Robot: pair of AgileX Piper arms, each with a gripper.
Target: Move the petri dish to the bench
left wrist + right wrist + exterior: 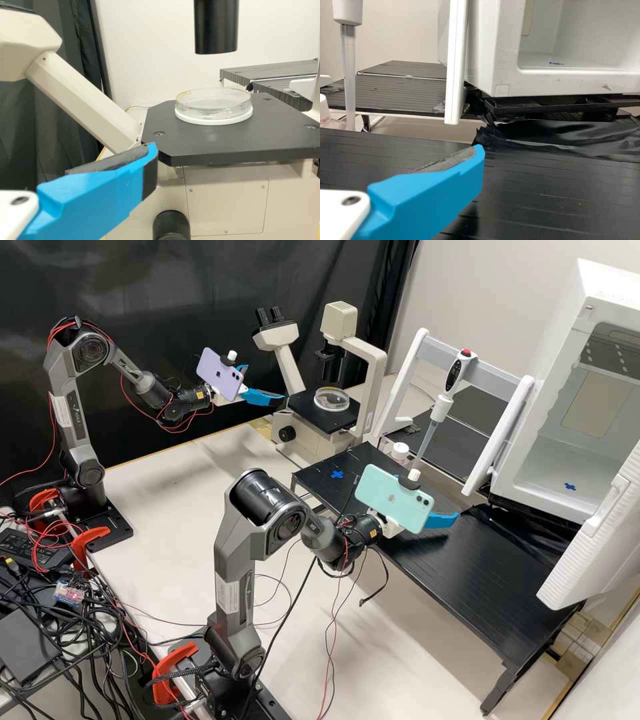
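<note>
Petri dish on the microscope stage, both tools wide

In my high view, the largest body is the white cabinet (575, 310), its door swung out over the black table (480, 580). The microscope (290, 430) comes next; its upright rises beside the stage (348, 419), and its black tube (331, 367) hangs above the petri dish (331, 399). The pipette (443, 407) stands upright beyond the black table. My left tool (268, 388) is spread wide near the stage; my right tool (440, 520), also spread wide, is above the black table. Of the containers, the cabinet bears a blue cross (571, 487) on its floor. The white-capped bottle (400, 452) is beside the pipette, its contents indistinct. The petri dish is clear with a white base; I cannot tell whether it holds anything.
</note>
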